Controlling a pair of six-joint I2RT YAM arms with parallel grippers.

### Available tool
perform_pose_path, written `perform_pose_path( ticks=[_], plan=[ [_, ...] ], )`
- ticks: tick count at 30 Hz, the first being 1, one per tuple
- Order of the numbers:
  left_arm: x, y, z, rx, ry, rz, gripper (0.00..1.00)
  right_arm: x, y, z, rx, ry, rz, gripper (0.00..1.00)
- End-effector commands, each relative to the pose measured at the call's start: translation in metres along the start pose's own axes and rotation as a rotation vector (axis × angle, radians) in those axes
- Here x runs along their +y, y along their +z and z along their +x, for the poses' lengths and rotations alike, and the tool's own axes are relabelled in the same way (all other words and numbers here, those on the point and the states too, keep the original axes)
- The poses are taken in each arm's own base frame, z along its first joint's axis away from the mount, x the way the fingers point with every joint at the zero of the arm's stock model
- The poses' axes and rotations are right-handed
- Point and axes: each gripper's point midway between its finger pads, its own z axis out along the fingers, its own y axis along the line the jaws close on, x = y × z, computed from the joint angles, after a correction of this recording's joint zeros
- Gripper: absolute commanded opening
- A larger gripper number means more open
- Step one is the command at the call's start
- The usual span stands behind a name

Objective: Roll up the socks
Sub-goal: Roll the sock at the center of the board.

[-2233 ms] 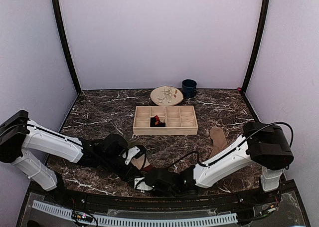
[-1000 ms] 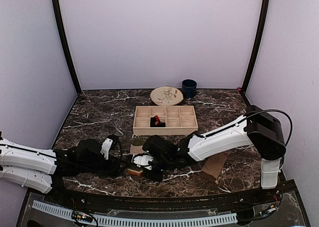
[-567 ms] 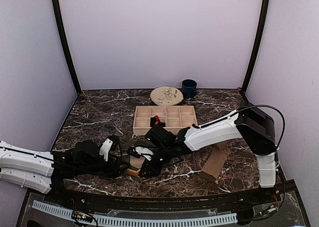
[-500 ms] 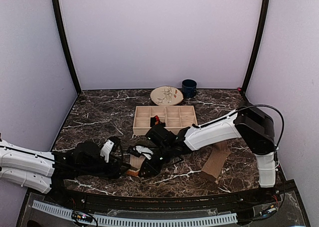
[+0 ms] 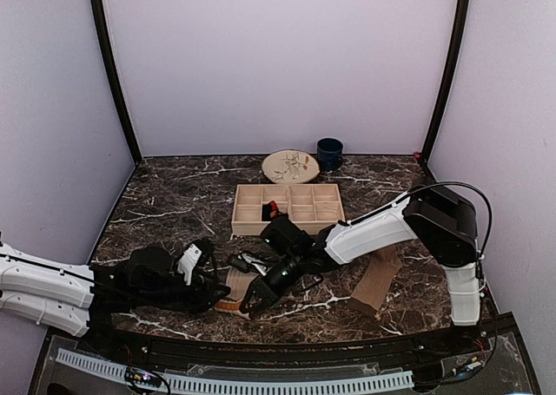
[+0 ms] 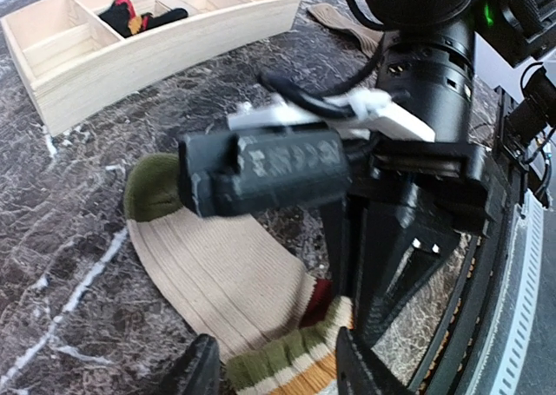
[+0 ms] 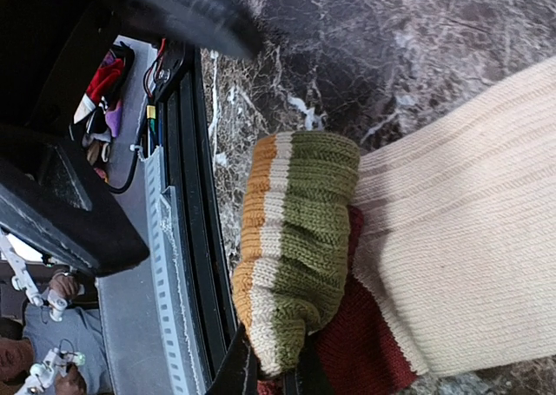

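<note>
The striped sock (image 6: 208, 269) lies flat on the marble near the front edge, green toe away from me, beige body (image 5: 234, 280) in the middle. Its green, cream and orange cuff (image 7: 295, 239) is folded back over the maroon band. My right gripper (image 7: 271, 371) is shut on that cuff (image 6: 287, 365) and reaches down onto it from above (image 5: 248, 304). My left gripper (image 6: 282, 376) is open, one finger on each side of the same cuff (image 5: 211, 291). The black sock (image 6: 130, 13) is in the tray. The tan sock (image 5: 375, 282) lies at the right.
The wooden compartment tray (image 5: 326, 226) stands behind the arms. A patterned plate (image 5: 291, 165) and a dark mug (image 5: 329, 154) sit by the back wall. The table's black front rail (image 7: 178, 265) runs right beside the cuff.
The right gripper has closed on the cuff. The left jaws have widened slightly around the cuff.
</note>
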Motion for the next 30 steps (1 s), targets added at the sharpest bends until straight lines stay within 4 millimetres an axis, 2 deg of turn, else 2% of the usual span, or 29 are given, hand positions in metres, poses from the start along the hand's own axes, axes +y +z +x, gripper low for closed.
perform_pose_path(
  ticks=[1, 5, 8, 18, 23, 30],
  plan=[
    [-0.012, 0.003, 0.010, 0.042, 0.033, 0.070, 0.45, -0.009, -0.001, 0.004, -0.001, 0.047, -0.040, 0.00],
    [-0.017, 0.011, 0.023, 0.125, 0.039, 0.089, 0.43, -0.018, -0.001, 0.009, 0.003, 0.062, -0.026, 0.00],
    [-0.023, 0.019, 0.031, 0.176, 0.044, 0.112, 0.34, -0.022, -0.001, 0.012, 0.002, 0.071, -0.022, 0.00],
    [-0.029, 0.025, 0.037, 0.232, 0.053, 0.126, 0.24, -0.027, 0.001, 0.013, 0.007, 0.083, -0.023, 0.00],
    [-0.034, 0.024, 0.040, 0.267, 0.051, 0.152, 0.25, -0.030, 0.000, 0.012, 0.002, 0.089, -0.024, 0.00],
    [-0.035, 0.021, 0.045, 0.297, 0.043, 0.154, 0.38, -0.031, 0.000, 0.012, 0.006, 0.084, -0.015, 0.00]
  ],
)
